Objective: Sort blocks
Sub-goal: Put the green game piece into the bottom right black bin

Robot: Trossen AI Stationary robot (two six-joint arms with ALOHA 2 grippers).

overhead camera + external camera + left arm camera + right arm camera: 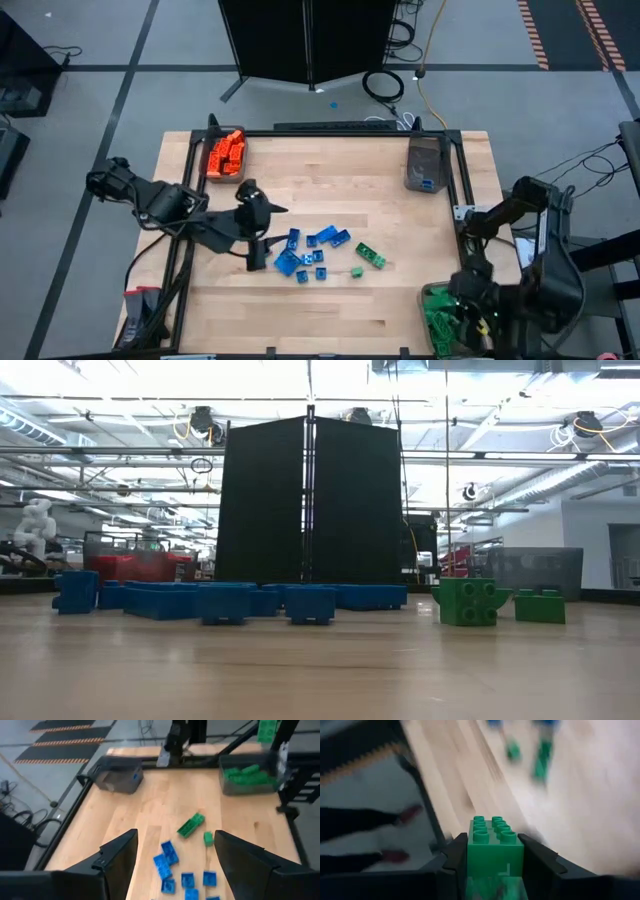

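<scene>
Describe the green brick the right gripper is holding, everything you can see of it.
The green brick is a glossy plastic block with two rows of round studs on top, four in each. It sits straight between the right gripper fingers, which press on its two long sides, studs facing out ahead of the wrist. In the high view the gripper hangs over the bin of green bricks at the table's near right corner. Its lower end is hidden.

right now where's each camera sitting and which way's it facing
High view: above the table, looking straight down; both arms show, left gripper by the blue blocks.
Low view: table height, looking level across at those blocks; no arm shows.
Left wrist view: over open fingers toward the green bin.
Right wrist view: past the right gripper shut on a green block.
Shared: high and left wrist views show the loose green blocks.
</scene>
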